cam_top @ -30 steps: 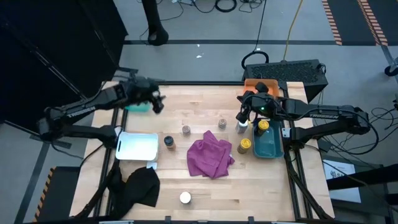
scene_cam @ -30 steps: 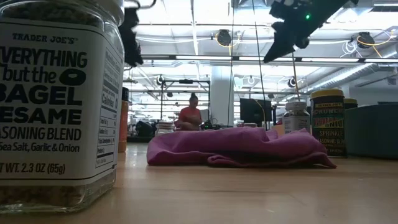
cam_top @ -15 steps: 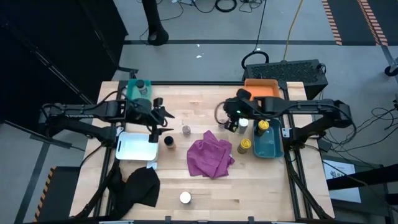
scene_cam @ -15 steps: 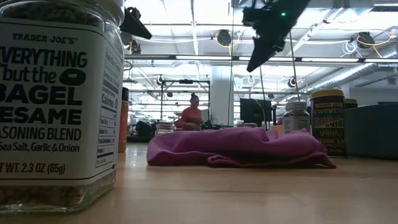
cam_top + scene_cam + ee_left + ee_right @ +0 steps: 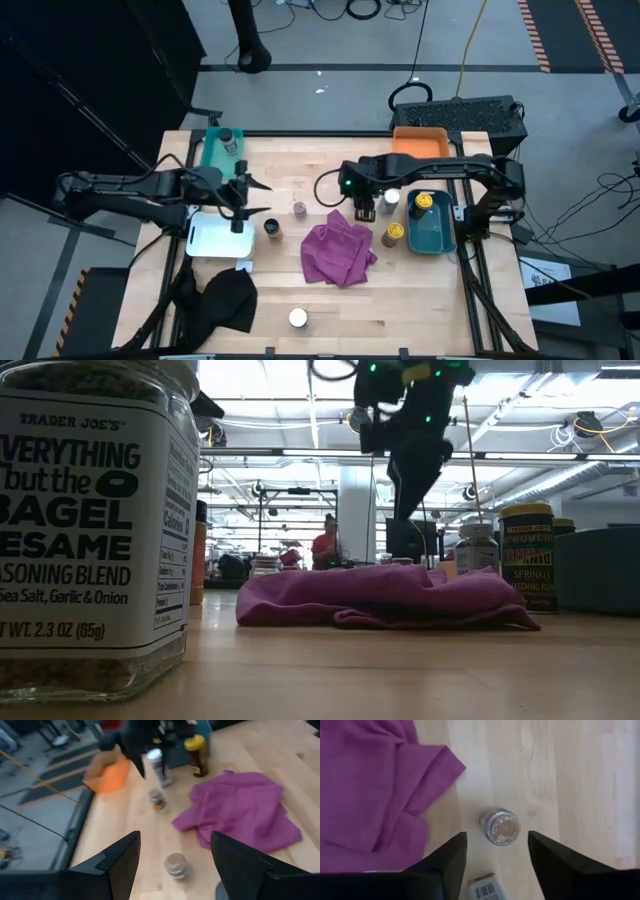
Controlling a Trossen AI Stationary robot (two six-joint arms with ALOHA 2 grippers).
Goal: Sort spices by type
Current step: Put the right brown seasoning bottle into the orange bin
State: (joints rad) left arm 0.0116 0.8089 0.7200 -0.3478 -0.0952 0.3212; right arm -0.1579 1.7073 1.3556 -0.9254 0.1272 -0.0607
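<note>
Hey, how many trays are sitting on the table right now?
4: a green tray far left, a white tray nearer on the left, an orange tray far right, a teal tray nearer on the right.

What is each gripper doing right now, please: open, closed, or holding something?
Left gripper: open, empty, over bare table.
Right gripper: open, empty, above a clear-lidded spice jar.

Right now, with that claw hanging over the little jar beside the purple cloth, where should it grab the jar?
Probably around the round sides of the small jar, coming straight down. It stands upright, lid up, between the right gripper's open fingers, clear of the magenta cloth.
</note>
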